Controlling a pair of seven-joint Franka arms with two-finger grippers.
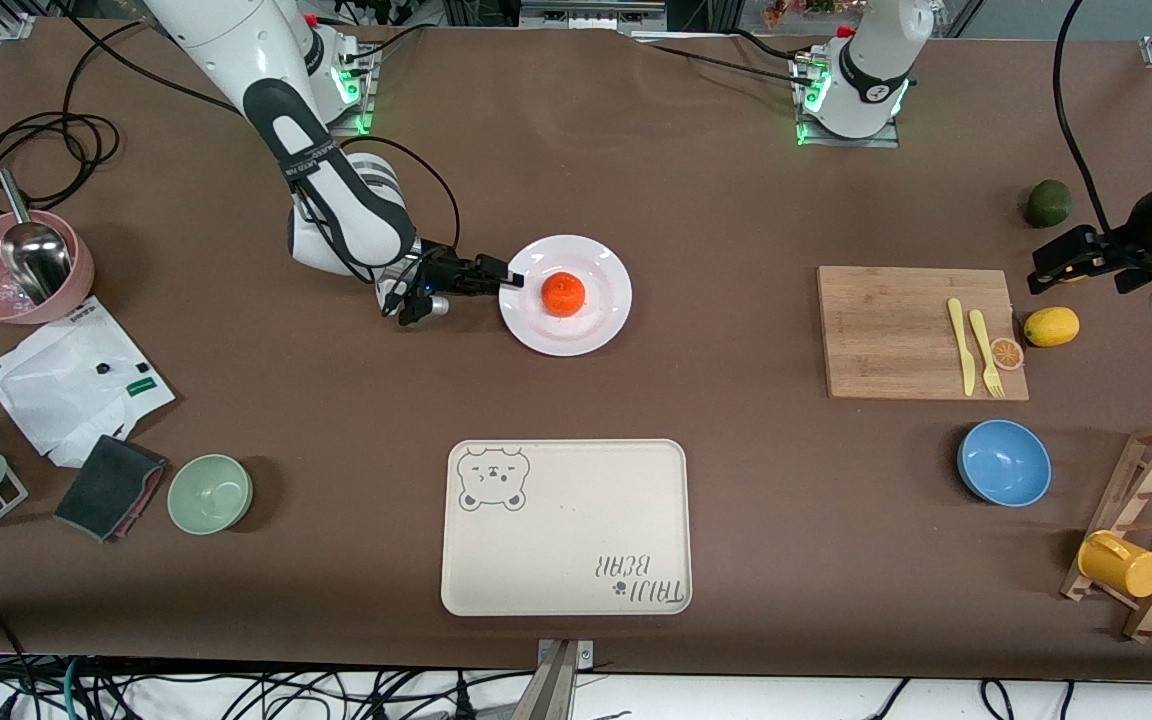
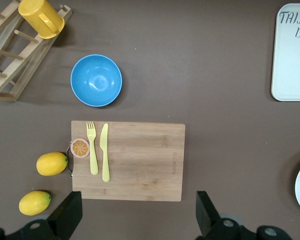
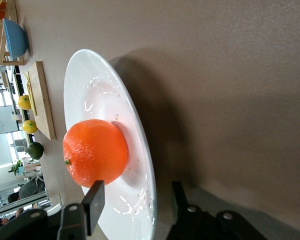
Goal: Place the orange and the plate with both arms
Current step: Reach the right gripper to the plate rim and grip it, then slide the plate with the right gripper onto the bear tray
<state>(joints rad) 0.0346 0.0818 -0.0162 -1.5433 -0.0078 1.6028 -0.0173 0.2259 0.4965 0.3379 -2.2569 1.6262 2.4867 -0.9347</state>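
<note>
Resting in the middle of the round glossy white plate: the small dimpled red-orange orange, whole, skin matt. Plate sits flat on the brown tabletop, farther from the front camera than the rectangular cream tray with a bear drawing. Right gripper low at the plate's rim on the side toward the right arm's end of the table; black fingers straddle the thin rim, one over the plate, one just outside, jaws part-closed with a gap showing, not pinching. Left gripper hangs over the edge of the pale bamboo cutting board, jaws spread wide, holding nothing; that arm waits. Smooth oval yellow lemon beside the board.
</note>
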